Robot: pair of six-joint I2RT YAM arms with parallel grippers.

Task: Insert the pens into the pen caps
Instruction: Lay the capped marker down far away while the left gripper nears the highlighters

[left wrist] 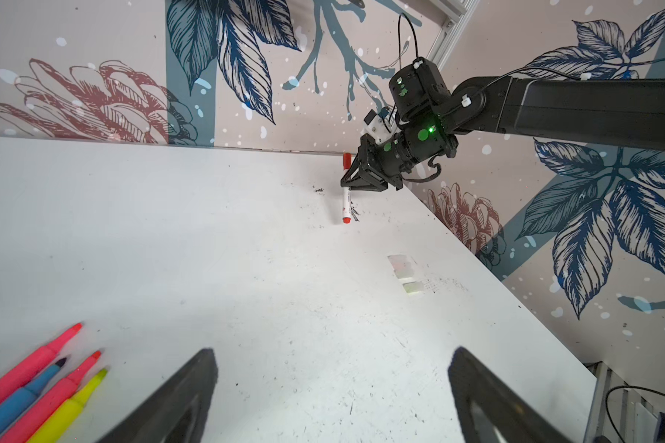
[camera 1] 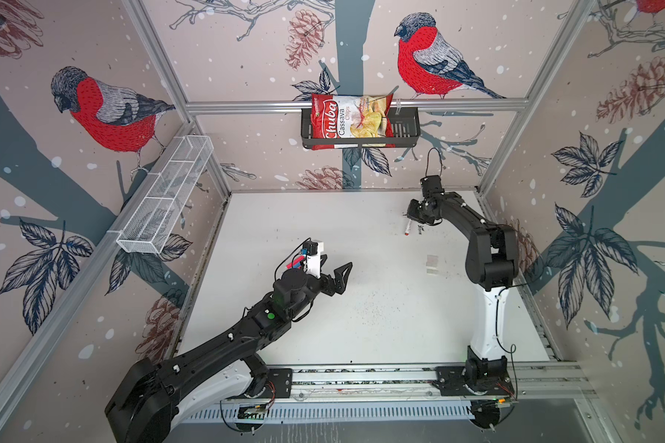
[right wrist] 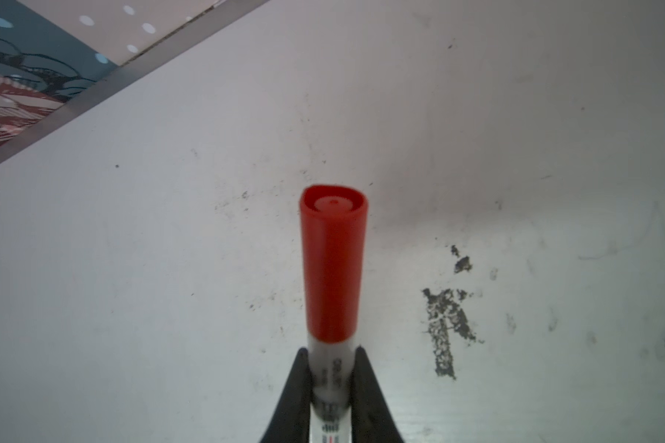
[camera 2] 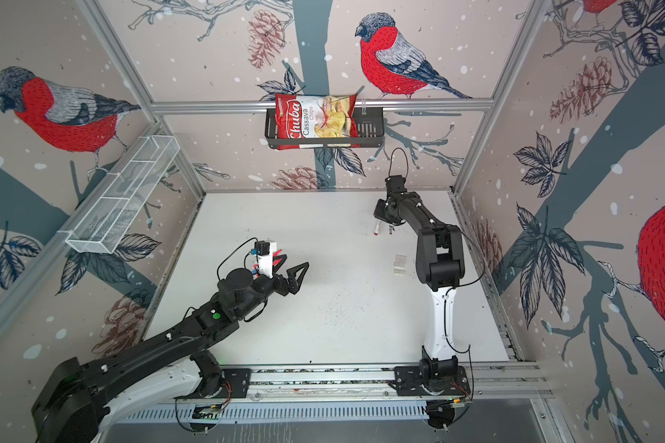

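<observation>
Watching from the side, I see the right gripper (right wrist: pixel 331 358) clamped on the white marker (left wrist: pixel 346 201) right beside its red cap (right wrist: pixel 333 264). That is upper middle in the left wrist view, and I can't tell whether the far end touches the table (left wrist: pixel 169 230). Released there, it would likely topple and roll. The left gripper (left wrist: pixel 333 364) hangs empty, jaws wide apart. Four felt-tips (left wrist: pixel 54 383) lie packed together at lower left, so grabbing one may drag its neighbours. The pale caps (left wrist: pixel 404 270), right of centre, look easily knocked.
</observation>
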